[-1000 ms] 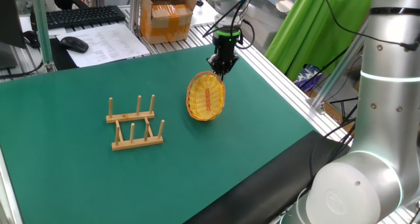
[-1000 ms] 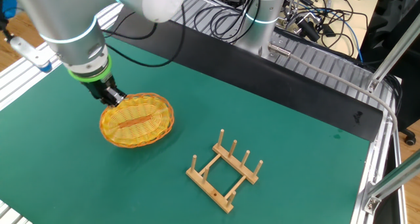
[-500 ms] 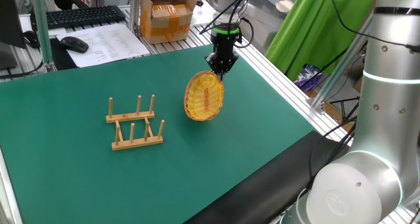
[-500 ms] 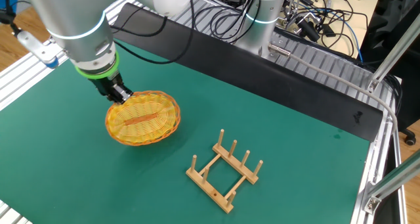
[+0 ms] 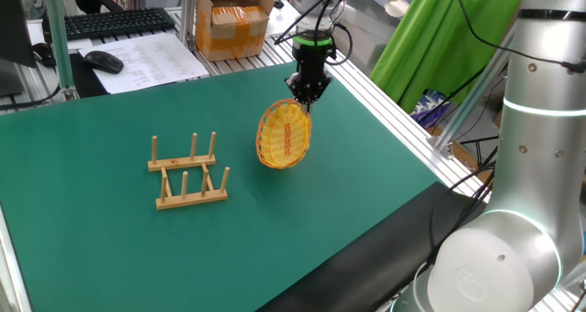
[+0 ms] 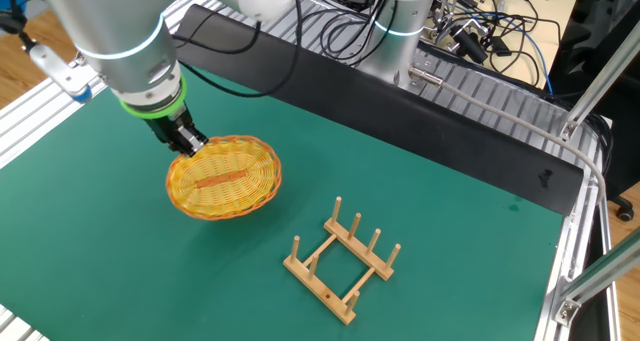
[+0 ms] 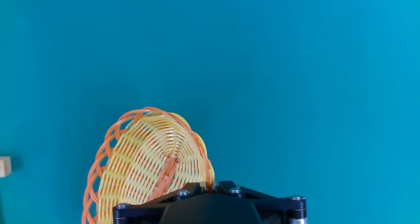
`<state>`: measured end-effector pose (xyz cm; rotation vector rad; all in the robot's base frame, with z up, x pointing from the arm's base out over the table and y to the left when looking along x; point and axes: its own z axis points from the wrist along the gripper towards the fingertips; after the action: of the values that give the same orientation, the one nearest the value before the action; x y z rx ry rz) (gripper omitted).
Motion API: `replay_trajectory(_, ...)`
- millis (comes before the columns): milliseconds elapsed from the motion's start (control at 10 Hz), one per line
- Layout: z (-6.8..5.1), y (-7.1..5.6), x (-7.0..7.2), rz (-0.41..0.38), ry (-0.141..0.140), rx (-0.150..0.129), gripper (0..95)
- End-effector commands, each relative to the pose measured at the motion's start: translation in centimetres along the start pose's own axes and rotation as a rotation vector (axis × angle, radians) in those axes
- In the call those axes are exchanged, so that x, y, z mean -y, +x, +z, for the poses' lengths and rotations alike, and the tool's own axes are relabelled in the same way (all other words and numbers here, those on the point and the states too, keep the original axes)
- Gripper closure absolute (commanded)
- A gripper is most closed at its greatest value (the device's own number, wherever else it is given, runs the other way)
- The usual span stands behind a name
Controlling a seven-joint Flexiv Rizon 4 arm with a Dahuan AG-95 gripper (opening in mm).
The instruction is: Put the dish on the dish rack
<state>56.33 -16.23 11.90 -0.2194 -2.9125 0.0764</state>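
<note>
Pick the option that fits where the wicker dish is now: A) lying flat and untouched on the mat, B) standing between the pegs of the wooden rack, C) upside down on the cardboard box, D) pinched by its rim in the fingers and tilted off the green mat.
D: the fingers pinch the dish by its rim, tilted, apart from the rack.

The dish [image 5: 285, 134], a round yellow-orange wicker plate with a reddish centre streak, hangs tilted, apart from the rack [image 5: 188, 173]. The rack, light wood with upright pegs, stands empty on the mat.
</note>
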Motion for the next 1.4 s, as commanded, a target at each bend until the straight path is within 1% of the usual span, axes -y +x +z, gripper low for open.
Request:
replay_trajectory(100,0.0,0.1,0.1,-0.027,-0.061,0.056,95.0)
replay_trajectory(200,0.0,0.1,0.1,-0.034,-0.086,0.082,95.0)
replay_trajectory(300,0.0,0.1,0.1,-0.027,-0.105,0.095,95.0)
replay_trajectory(400,0.0,0.1,0.1,-0.003,-0.133,0.09,95.0)
replay_trajectory(500,0.0,0.1,0.1,0.085,-0.186,0.099,95.0)
replay_trajectory(600,0.1,0.2,0.1,0.113,-0.187,0.111,95.0)
replay_trajectory(700,-0.2,0.5,0.1,0.119,-0.177,0.112,76.0)
replay_trajectory(800,-1.5,1.0,0.1,0.131,-0.167,0.102,76.0)
replay_trajectory(900,-3.4,1.8,0.1,0.144,-0.153,0.086,95.0)
replay_trajectory(1000,-5.1,2.5,0.0,0.138,-0.124,0.078,95.0)
replay_trajectory(1100,-5.9,3.1,0.0,0.122,-0.117,0.084,95.0)
replay_trajectory(1200,-5.9,3.2,0.0,0.118,-0.111,0.088,95.0)
replay_trajectory(1300,-6.0,3.4,0.1,0.113,-0.099,0.089,76.0)
replay_trajectory(1400,-5.9,3.4,0.1,0.105,-0.095,0.092,76.0)
